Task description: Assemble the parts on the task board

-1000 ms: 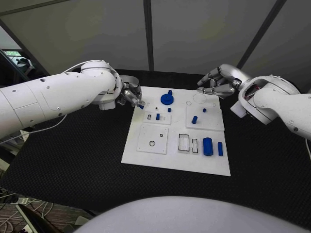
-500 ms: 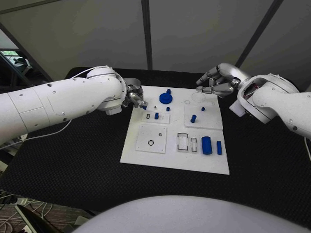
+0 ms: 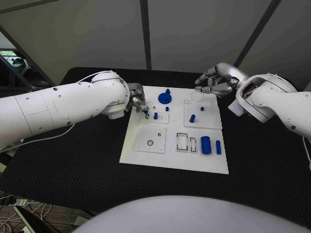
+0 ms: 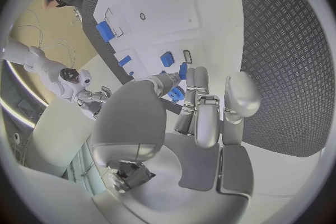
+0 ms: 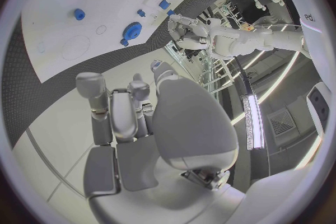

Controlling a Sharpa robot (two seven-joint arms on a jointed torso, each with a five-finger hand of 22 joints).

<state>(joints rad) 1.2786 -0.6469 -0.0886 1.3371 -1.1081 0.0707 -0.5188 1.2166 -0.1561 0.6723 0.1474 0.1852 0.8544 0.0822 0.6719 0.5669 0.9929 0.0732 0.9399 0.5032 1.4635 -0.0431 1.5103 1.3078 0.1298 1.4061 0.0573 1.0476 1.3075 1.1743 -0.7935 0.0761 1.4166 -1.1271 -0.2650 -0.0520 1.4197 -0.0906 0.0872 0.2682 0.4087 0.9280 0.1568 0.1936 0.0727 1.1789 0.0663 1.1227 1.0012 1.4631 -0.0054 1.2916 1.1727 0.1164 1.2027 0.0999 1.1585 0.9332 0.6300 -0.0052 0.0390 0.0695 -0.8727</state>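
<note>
Fingers of left hand (image 3: 136, 102) pinching small blue part (image 4: 176, 93) over task board (image 3: 166, 160) | right hand (image 3: 216, 82) fingers curled, holding nothing

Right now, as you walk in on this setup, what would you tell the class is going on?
A two-armed robot is assembling small blue parts on a white task board. Its left hand pinches a small blue part over the board's far left corner. The right hand hovers, fingers curled, holding nothing, off the board's far right corner. A blue gear stands at the far edge, a blue cylinder lies nearer the robot, and several slots look unfilled.
</note>
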